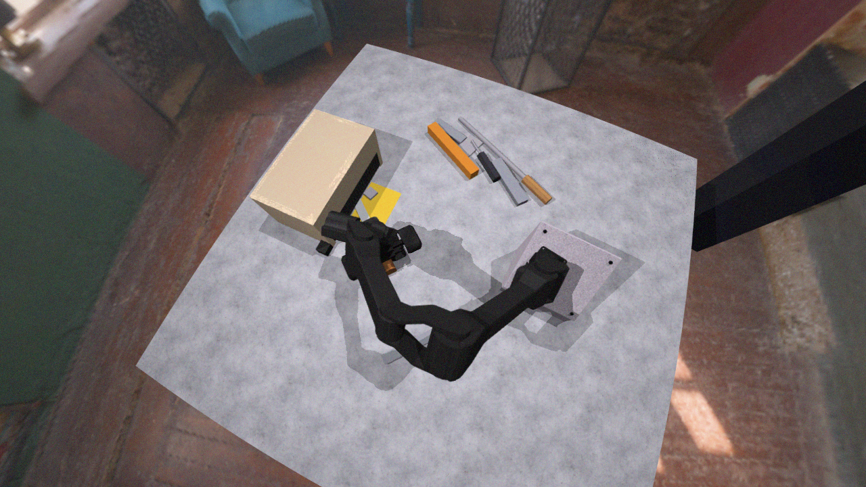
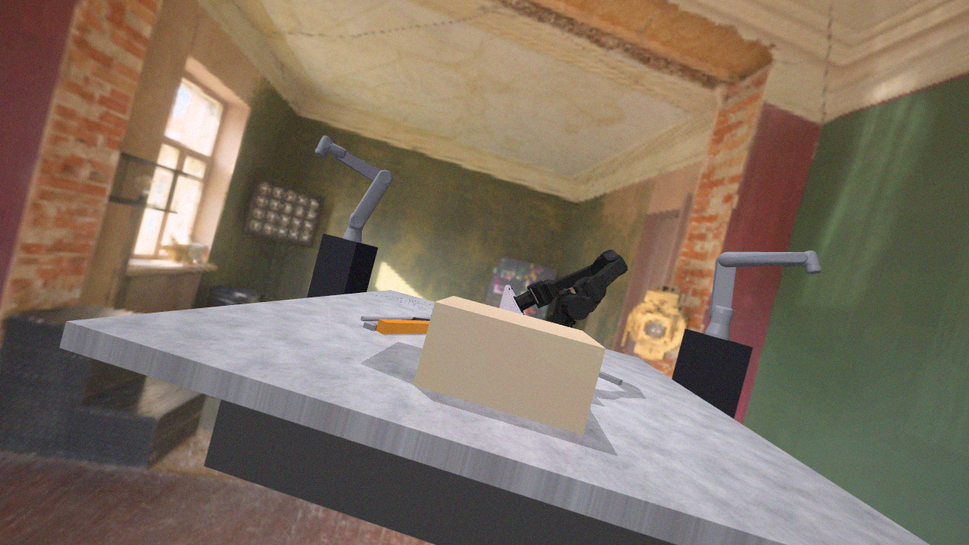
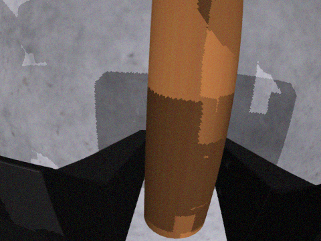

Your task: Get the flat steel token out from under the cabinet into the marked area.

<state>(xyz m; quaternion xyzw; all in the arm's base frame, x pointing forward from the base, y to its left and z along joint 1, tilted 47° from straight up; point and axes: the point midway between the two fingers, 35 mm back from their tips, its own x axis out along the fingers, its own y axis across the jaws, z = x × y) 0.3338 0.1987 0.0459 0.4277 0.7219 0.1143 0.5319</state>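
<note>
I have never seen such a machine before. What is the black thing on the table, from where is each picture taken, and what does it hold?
The black thing is a robot arm bolted to a pale plate on a grey table. One picture looks down from above, one looks from the side at table height, and one is taken from the arm's wrist, looking past its pincer. The pincer is shut on a brown wooden handle. On the table stand a beige cabinet and, in front of it, a yellow marked area with a small grey token on it. Farther away lie spare tools: an orange bar, a tool with a black handle and a long grey rod with a brown handle.
</note>
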